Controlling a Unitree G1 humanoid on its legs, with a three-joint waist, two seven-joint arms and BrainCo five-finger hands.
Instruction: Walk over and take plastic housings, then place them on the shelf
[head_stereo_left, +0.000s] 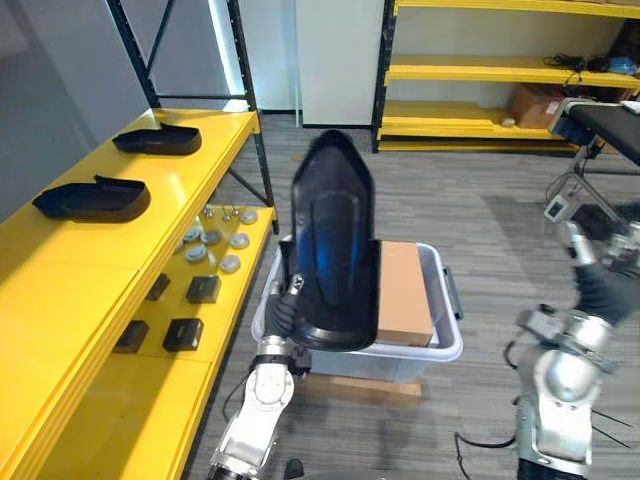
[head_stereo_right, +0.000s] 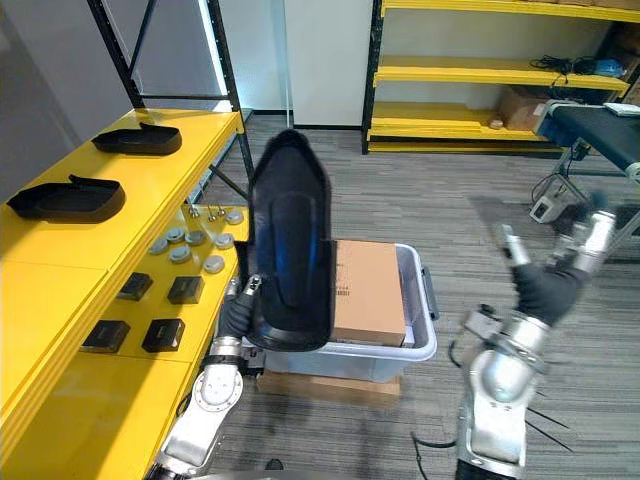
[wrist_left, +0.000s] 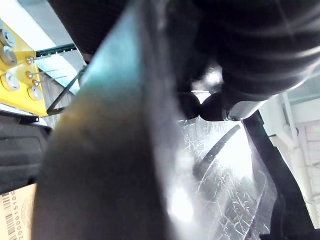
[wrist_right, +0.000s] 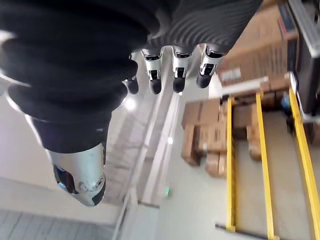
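Left hand (head_stereo_left: 283, 312) is clamped on the lower edge of the black plastic housing (head_stereo_left: 335, 240), fingers curled round its rim. It holds the piece upright in the air. The housing is a long, glossy shell, rounded at the top and broad at the bottom, with a raised oval panel down its middle. In the left wrist view that shiny surface sits right against the hand's dark ribbed cover.

Just behind and below the hand stands a translucent grey plastic bin (head_stereo_left: 400, 362) with a rolled rim. Inside it is a plain brown cardboard box (head_stereo_left: 405, 290), flat-topped and square-edged, showing on the housing's right side.

To the left of the hand runs the yellow shelf (head_stereo_left: 90, 270), smooth painted decks on black uprights. On its upper deck, ahead of the hand, the nearer shelf housing (head_stereo_left: 92, 199) lies flat, black and low. The farther shelf housing (head_stereo_left: 158, 140) lies beyond it, well apart. On the lower deck, close beside the hand, sit small black rectangular blocks (head_stereo_left: 203, 289). Just past them is a cluster of round grey discs (head_stereo_left: 230, 264).

Far out to the right, well apart from the held housing, the right hand (head_stereo_right: 558, 278) is raised. Its silver fingers (wrist_right: 176, 67) are straight and relaxed, grasping nothing. Grey carpet floor (head_stereo_left: 480, 220) lies under it all.
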